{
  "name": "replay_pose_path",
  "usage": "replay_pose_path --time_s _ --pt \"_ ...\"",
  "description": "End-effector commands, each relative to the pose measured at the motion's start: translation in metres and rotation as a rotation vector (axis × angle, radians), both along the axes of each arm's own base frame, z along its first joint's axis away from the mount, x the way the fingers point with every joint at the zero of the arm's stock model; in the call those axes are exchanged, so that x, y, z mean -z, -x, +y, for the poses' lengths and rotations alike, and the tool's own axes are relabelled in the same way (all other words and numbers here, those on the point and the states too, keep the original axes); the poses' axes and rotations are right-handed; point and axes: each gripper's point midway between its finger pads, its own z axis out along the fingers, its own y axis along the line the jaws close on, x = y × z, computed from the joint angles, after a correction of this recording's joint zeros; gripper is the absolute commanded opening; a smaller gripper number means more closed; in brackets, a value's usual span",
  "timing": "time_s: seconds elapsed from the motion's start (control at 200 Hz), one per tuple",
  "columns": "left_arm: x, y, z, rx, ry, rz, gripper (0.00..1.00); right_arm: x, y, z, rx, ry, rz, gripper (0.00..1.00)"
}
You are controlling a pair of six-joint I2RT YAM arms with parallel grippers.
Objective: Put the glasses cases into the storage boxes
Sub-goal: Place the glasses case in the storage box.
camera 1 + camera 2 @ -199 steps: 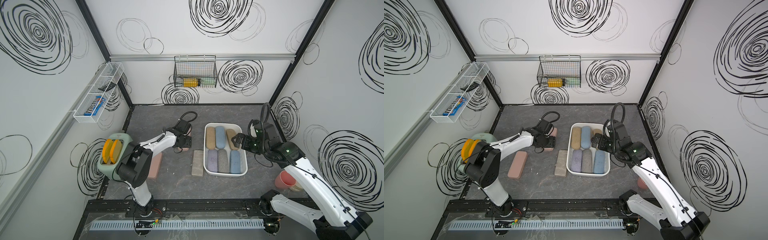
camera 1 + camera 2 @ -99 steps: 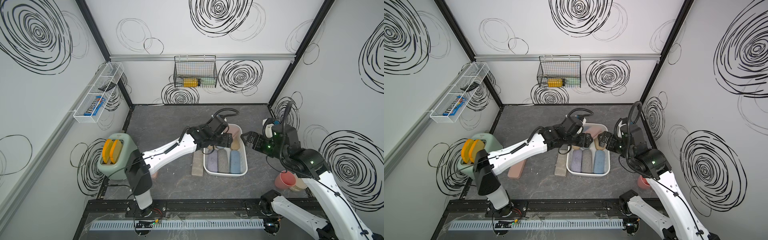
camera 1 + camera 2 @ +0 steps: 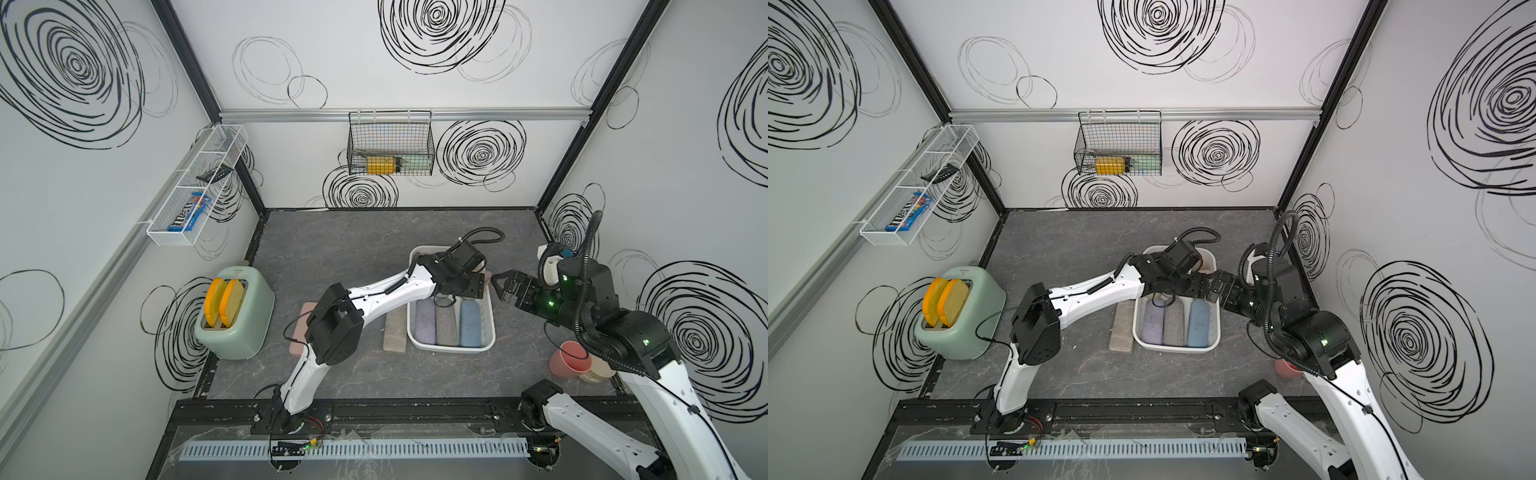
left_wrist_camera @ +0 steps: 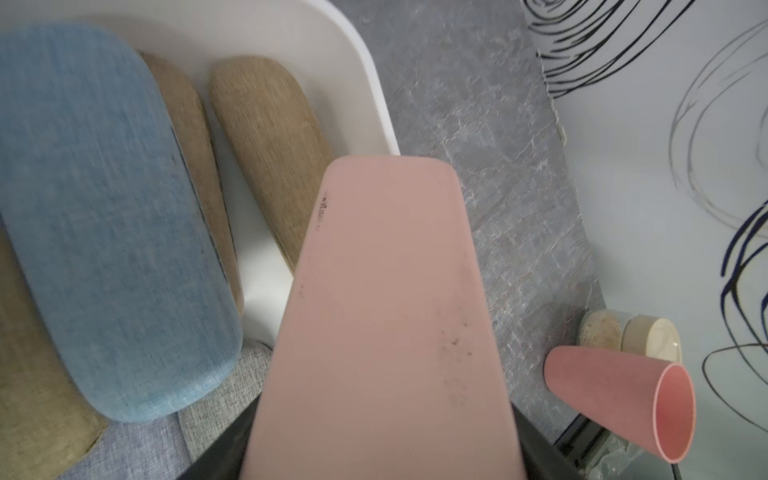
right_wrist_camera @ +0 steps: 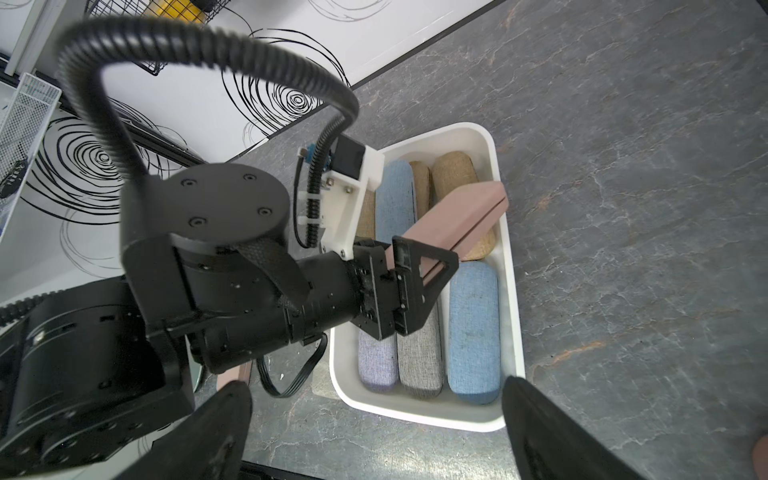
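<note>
Placing step, by the look of it: pink glasses case (image 4: 386,311) carried tilted over the far row of the white storage box (image 5: 513,332), not yet set down.

To do it well:
- Swing the free end inward first, that end jutting over the rim on the right arm's side.
- Turn it parallel with the tan case (image 5: 455,178) underneath and the blue case (image 5: 395,195) alongside.
- Lower level and slowly until resting on the packed cases, and open only once supported, to avoid a bounce over the low wall.
- Withdraw straight up, clear of the lilac case (image 5: 376,357) and grey case (image 5: 419,353) in the near row.
- Mind the right arm close by at the same side.

Left end effector (image 5: 432,257): narrowed and clamped on one end of the pink glasses case, the rest sticking out over the box. Contact with the tan case below: impossible to tell.

Right end effector (image 3: 500,289): spread wide, holding nothing, hovering just beside the box wall.

Outside the box, on the surface (image 3: 353,249): a beige-grey case (image 3: 395,332) just beside the opposite long wall, and a second pink case (image 3: 300,328) partly hidden beneath the left arm.
</note>
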Motion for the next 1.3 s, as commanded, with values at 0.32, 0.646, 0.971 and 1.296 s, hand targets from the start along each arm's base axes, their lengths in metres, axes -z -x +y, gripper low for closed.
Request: replay_pose_path --time_s 0.32,0.646,0.971,1.296 --pt "-0.024 -0.058 0.032 -0.213 -0.127 -0.272 0.71 0.005 0.007 0.000 -0.005 -0.017 0.014 0.98" --pt "0.003 -0.065 0.014 -0.217 -0.147 -0.267 0.70 0.009 0.009 -0.002 -0.012 -0.003 0.020 0.98" --pt "0.039 -0.056 0.000 -0.209 -0.164 -0.228 0.72 0.017 0.010 0.000 -0.024 0.002 0.032 0.98" --pt "0.043 -0.056 -0.006 -0.203 -0.157 -0.214 0.99 0.017 0.015 -0.001 -0.028 -0.008 0.034 0.98"
